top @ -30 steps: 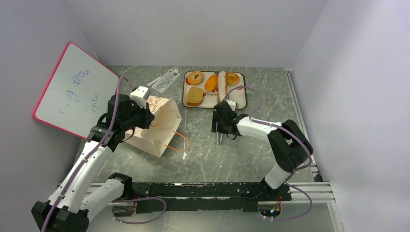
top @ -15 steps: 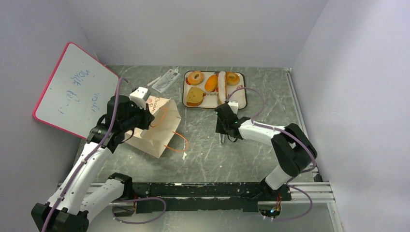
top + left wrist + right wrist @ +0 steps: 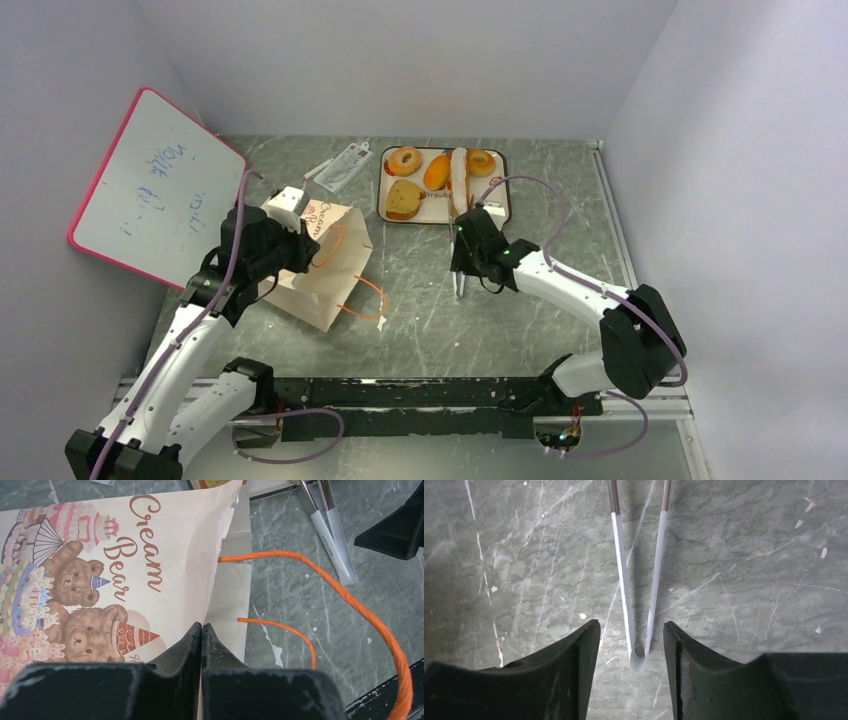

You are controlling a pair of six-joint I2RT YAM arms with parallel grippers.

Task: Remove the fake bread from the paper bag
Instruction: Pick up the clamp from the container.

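Left claw (image 3: 201,630) is pinched shut on the mouth edge of the cream paper bag with orange cord handles (image 3: 150,555), which lies on its side beneath it. Right claw (image 3: 631,627) stands apart astride slim white tongs (image 3: 620,570). The glossy golden fake bread (image 3: 437,172) sits on a white tray (image 3: 430,215) beyond it. Wisest, it seems: hold the bag firmly and close squarely near the tongs' bend.

1. The paper bag (image 3: 325,265) lies on the desk (image 3: 560,200), left of centre.
2. Behind it, a tray (image 3: 432,212) carries the fake bread (image 3: 404,160); a packet (image 3: 340,165) lies left of the tray.
3. Tongs (image 3: 458,288) lie right of the bag, before the tray.
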